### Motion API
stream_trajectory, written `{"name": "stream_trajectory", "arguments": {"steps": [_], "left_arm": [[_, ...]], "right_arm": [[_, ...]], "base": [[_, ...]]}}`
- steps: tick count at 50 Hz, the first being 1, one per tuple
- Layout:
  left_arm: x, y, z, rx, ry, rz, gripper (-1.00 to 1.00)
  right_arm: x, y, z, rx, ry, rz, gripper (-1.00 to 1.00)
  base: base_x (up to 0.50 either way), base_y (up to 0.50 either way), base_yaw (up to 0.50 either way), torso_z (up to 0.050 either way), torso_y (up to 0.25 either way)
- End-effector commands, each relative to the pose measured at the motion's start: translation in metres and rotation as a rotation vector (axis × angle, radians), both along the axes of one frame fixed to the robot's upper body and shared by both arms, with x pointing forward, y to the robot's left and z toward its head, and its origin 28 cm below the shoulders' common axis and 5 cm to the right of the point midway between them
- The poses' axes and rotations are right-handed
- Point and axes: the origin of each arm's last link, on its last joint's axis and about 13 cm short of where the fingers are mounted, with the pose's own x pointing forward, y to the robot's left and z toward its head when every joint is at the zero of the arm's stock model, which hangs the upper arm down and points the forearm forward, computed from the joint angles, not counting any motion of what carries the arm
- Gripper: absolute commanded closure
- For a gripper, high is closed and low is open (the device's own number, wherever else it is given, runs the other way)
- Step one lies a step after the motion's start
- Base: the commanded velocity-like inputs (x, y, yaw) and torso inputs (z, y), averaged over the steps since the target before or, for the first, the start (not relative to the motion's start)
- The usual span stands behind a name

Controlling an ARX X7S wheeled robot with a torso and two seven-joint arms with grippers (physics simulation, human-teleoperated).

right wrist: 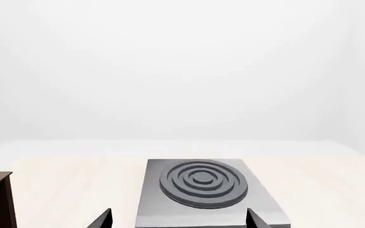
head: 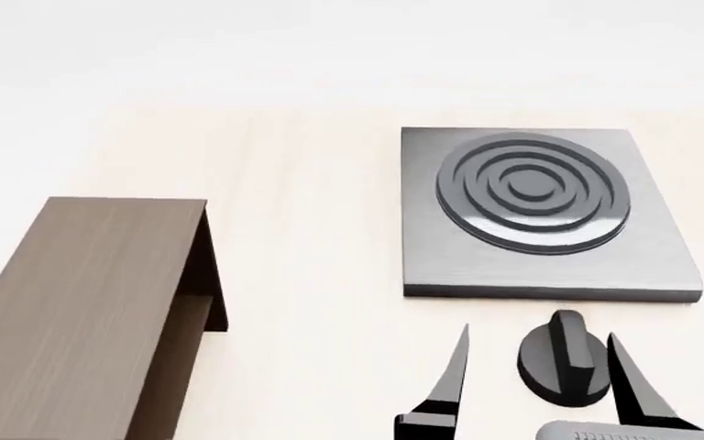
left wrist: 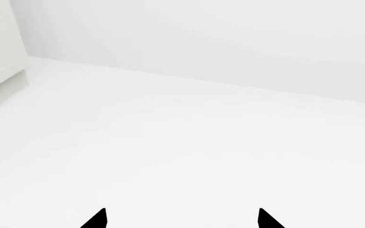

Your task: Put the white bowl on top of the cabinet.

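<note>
Hovering our right end effector (head: 535,390) with its black fingers spread apart over the pale wooden table (head: 315,238), just in front of the grey square stove plate with raised rings (head: 535,211).

Our left end effector (left wrist: 182,219) also shows parted tips over a white surface. We see the dark brown wood-grain cabinet (head: 83,312) at left; no white bowl shows.
</note>
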Motion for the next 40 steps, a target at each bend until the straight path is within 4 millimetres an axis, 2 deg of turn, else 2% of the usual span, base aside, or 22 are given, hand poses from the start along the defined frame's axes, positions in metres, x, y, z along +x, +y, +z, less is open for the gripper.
{"name": "stream_trajectory", "arguments": {"steps": [1,25,28,40], "left_arm": [[0.0,0.0,0.0,-0.001,0.001,0.0,-1.0],[0.0,0.0,-0.001,-0.008,0.0,-0.001,-1.0],[-0.001,0.0,-0.001,-0.008,0.001,0.0,-1.0],[-0.002,0.0,-0.001,-0.006,0.002,0.002,-1.0]], "right_arm": [[-0.001,0.0,0.0,0.009,0.003,0.002,-1.0],[0.003,0.002,0.008,0.011,0.013,-0.028,-1.0],[0.004,-0.001,0.007,-0.02,0.046,-0.048,-1.0],[-0.003,-0.022,0.027,-0.023,0.085,-0.162,-1.0]], "base": [[0.0,0.0,0.0,0.0,0.0],[0.0,0.0,0.0,0.0,0.0],[0.0,0.0,0.0,0.0,0.0],[0.0,0.0,0.0,0.0,0.0]]}}
